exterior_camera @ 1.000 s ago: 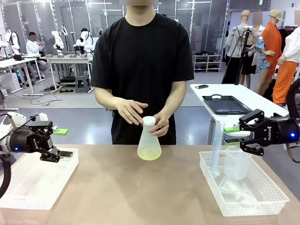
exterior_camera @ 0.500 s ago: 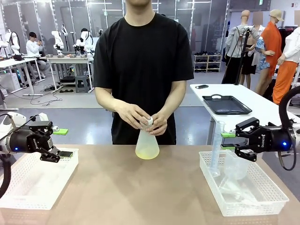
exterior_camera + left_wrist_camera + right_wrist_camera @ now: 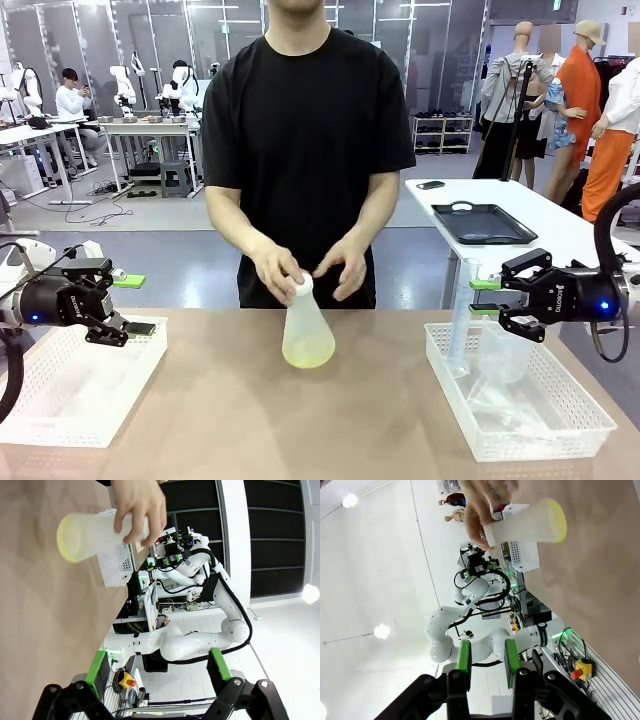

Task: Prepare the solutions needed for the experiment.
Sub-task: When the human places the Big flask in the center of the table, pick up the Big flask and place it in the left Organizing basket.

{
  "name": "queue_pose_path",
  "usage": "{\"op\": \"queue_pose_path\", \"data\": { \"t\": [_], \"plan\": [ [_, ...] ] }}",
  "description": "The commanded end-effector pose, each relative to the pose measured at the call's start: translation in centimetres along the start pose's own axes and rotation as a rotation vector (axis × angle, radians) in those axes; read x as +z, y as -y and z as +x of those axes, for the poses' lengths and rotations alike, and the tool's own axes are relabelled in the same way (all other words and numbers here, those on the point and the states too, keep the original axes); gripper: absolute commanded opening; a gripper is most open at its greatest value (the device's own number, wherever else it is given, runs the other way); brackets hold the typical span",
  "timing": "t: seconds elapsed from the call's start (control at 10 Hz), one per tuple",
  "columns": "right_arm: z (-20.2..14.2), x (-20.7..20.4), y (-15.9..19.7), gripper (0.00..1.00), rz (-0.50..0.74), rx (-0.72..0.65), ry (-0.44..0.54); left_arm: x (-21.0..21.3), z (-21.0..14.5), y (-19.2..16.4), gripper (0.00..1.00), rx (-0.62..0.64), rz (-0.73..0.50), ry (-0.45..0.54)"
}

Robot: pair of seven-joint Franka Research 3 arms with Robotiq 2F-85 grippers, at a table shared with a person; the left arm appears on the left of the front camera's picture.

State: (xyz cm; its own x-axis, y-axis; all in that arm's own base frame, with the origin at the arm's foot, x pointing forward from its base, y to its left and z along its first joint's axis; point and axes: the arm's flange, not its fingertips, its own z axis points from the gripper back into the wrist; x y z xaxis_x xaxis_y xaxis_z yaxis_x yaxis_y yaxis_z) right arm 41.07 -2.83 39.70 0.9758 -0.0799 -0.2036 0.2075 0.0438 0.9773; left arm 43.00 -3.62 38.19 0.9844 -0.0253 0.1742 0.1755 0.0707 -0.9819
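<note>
A translucent conical flask (image 3: 305, 335) stands tilted on the table's middle, with a person's hand (image 3: 277, 272) gripping its capped neck. The solution (image 3: 308, 353) is a shallow pale yellow-green layer at its bottom. The flask (image 3: 92, 530) lies far ahead in the left wrist view, and the flask (image 3: 530, 522) likewise in the right wrist view. My left gripper (image 3: 135, 305) hangs open and empty over the left basket (image 3: 70, 400); its fingers (image 3: 97, 666) stand wide apart. My right gripper (image 3: 487, 298) hovers above the right basket (image 3: 520, 440), its pads (image 3: 464, 661) narrowly apart with nothing between them.
The right basket holds a tall clear measuring cylinder (image 3: 462, 320), a plastic beaker (image 3: 505, 348) and other clear labware. The person stands at the far table edge, the other hand (image 3: 345, 268) open beside the flask. A side table with a black tray (image 3: 482, 223) stands behind on the right.
The person has pulled the flask nearer to me and slightly left, tilting it; one hand came off it. My right gripper has shifted a little left. The left arm has not moved.
</note>
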Motion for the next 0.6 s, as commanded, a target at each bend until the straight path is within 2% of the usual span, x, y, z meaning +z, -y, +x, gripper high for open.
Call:
{"op": "queue_pose_path", "data": {
  "t": [0.0, 0.5],
  "plan": [
    [-0.03, 0.03, 0.04, 0.36, 0.003, -0.001, 0.000, -0.14, 0.09, 0.19, 1.00, -0.011, -0.011, 0.008],
    [-0.03, 0.03, 0.04, 0.36, 0.003, -0.001, 0.000, -0.14, 0.09, 0.19, 1.00, -0.011, -0.011, 0.008]
  ]
}}
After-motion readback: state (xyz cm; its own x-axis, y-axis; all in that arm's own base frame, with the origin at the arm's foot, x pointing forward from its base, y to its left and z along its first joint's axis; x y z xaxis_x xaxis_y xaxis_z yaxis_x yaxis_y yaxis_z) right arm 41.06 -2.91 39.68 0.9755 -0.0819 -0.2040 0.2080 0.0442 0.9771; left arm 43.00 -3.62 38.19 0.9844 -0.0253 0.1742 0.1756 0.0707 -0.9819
